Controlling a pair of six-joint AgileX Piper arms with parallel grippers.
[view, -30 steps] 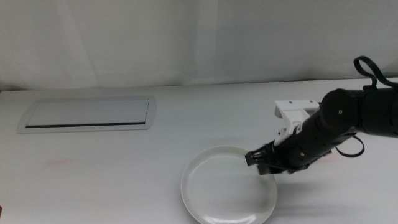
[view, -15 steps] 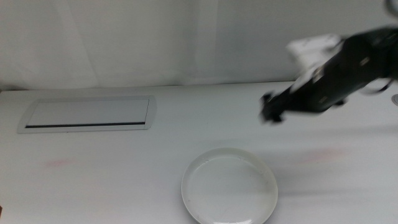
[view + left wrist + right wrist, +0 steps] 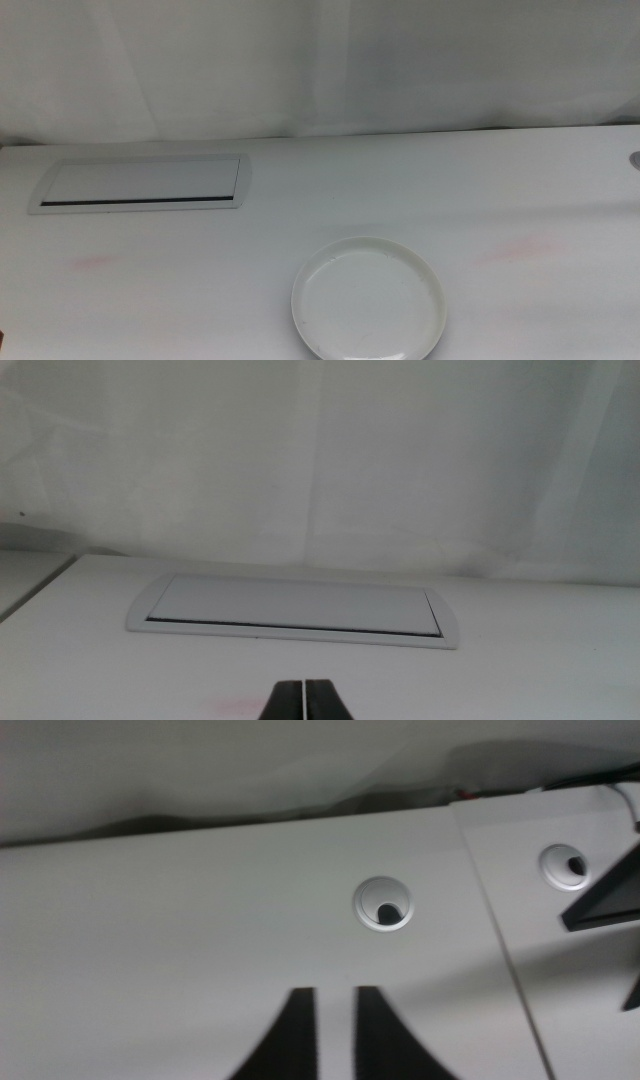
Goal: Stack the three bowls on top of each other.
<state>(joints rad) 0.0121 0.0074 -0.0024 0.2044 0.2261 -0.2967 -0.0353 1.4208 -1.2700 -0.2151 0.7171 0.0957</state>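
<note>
A white bowl (image 3: 368, 299) sits on the table near the front edge, a little right of centre. I see no grey or mint green bowl apart from it. Neither arm shows in the middle view. My left gripper (image 3: 304, 685) is shut and empty, low over the table and facing the flat panel. My right gripper (image 3: 333, 992) is open with a narrow gap and empty, over bare table near a round cable hole; the bowl is out of its view.
A flat white rectangular panel (image 3: 140, 183) lies at the back left and also shows in the left wrist view (image 3: 295, 607). Round cable holes (image 3: 382, 905) and a table seam show in the right wrist view. A white curtain backs the table.
My right arm lifted away from the bowl's right rim, swung up and to the right, and left the middle view. The white bowl stayed in place.
</note>
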